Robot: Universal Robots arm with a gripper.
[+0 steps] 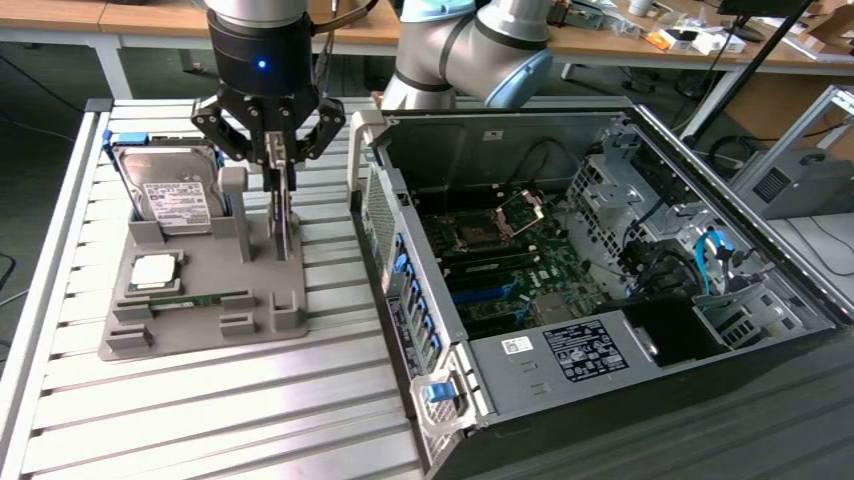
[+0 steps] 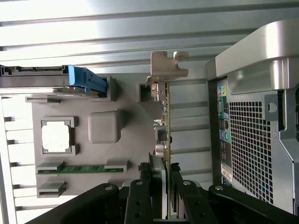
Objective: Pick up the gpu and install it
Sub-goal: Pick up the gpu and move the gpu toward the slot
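1. Black fingers [image 2: 155,181] of the gripper [image 2: 164,186] are seen closest in the wrist view. They are clamped on the gpu [image 2: 166,121], whose thin edge runs between them.
2. In the exterior view the gripper [image 1: 275,160] is placed directly above the grey parts holder [image 1: 200,335]. The gpu [image 1: 282,215] is gripped by its upper edge, and its lower edge appears to hang free above the holder, beside the hard drive [image 1: 167,195].
3. The pick-up step is judged to be in hand. The grasp is made, and the card is lifted out, but the open computer case [image 1: 380,230] on the exterior view's right is not yet approached.
4. The next move is judged to call for a firm hold and a steady carry to the open case, so that the card is neither twisted nor caught.
5. The gpu is held on edge, with one flat face turned toward the hard drive and the other toward the case.
6. Its long axis is laid level, across the slats of the surface [image 1: 200,420] and roughly parallel to the case's perforated rear panel [image 2: 252,140]. The silvery bracket [image 2: 166,67] is pointed toward the hard-drive end of the holder, away from the fingers.
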